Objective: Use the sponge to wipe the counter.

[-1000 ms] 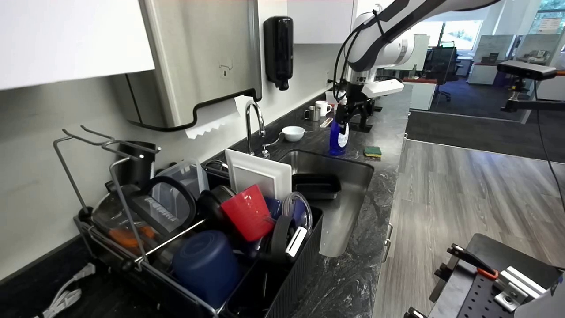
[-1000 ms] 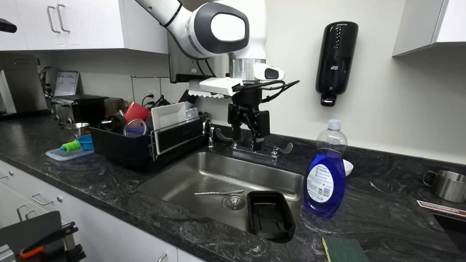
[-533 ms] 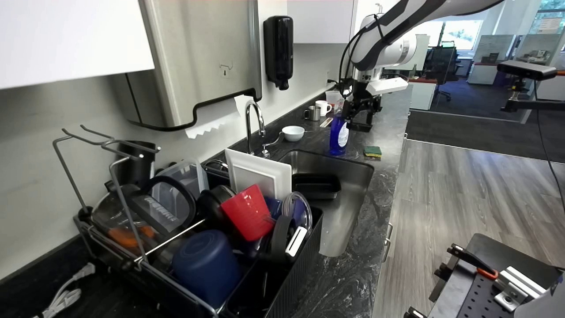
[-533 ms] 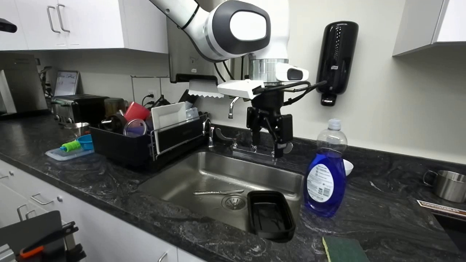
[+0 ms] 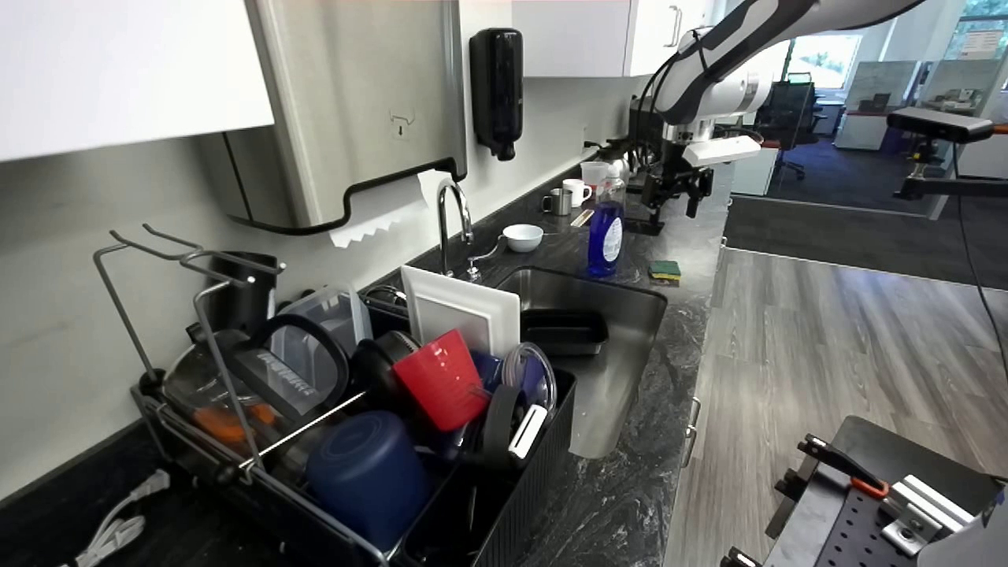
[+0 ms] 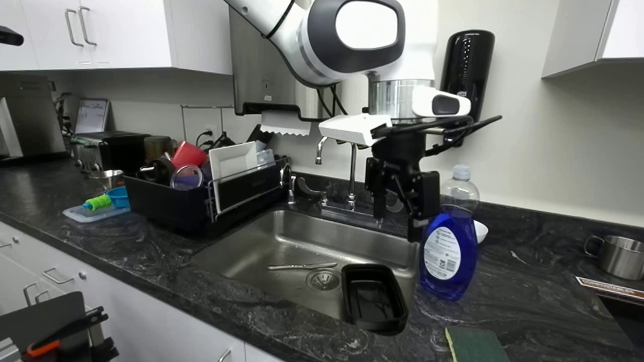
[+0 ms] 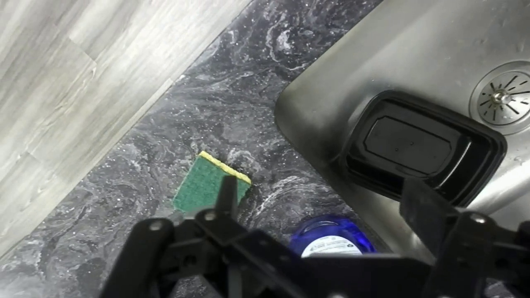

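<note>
The sponge, green on top with a yellow edge, lies flat on the counter in both exterior views (image 5: 664, 269) (image 6: 477, 346) and in the wrist view (image 7: 203, 186). The counter is dark marbled stone, seen in the wrist view (image 7: 232, 111) and an exterior view (image 6: 548, 301). My gripper (image 7: 321, 186) is open with its fingers wide apart and nothing between them. In an exterior view the gripper (image 6: 397, 226) hangs above the counter and sink, its fingers pointing down. One finger (image 7: 227, 194) covers part of the sponge in the wrist view; the gripper is well above it.
A blue soap bottle (image 6: 450, 256) stands between sink and sponge, partly behind the gripper in the wrist view (image 7: 331, 240). The sink (image 6: 302, 226) holds a black tray (image 6: 375, 296). A faucet (image 6: 352, 176) and full dish rack (image 6: 166, 201) stand nearby. The counter edge borders the floor (image 7: 62, 103).
The arm has moved from over the faucet towards the soap bottle, rightward in both exterior views, and turned somewhat. The gripper stays open. The sponge has not moved.
</note>
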`<move>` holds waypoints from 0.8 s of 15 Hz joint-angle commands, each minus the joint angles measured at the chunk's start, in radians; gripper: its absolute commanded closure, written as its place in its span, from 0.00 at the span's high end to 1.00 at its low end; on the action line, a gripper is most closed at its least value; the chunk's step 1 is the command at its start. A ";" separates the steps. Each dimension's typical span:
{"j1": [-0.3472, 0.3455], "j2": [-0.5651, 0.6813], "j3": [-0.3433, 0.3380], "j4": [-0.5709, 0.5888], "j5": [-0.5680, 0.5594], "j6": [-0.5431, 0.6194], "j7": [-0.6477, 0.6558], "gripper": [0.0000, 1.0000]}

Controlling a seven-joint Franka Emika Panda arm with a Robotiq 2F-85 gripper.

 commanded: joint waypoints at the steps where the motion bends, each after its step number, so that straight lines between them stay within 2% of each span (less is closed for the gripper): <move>1: -0.026 0.030 -0.013 0.028 -0.014 -0.006 0.024 1.00; 7: -0.060 0.082 -0.050 0.053 0.000 0.034 0.116 1.00; 8: -0.065 0.066 -0.042 0.038 -0.002 0.019 0.077 1.00; 12: -0.063 0.075 -0.045 0.047 -0.002 0.024 0.108 1.00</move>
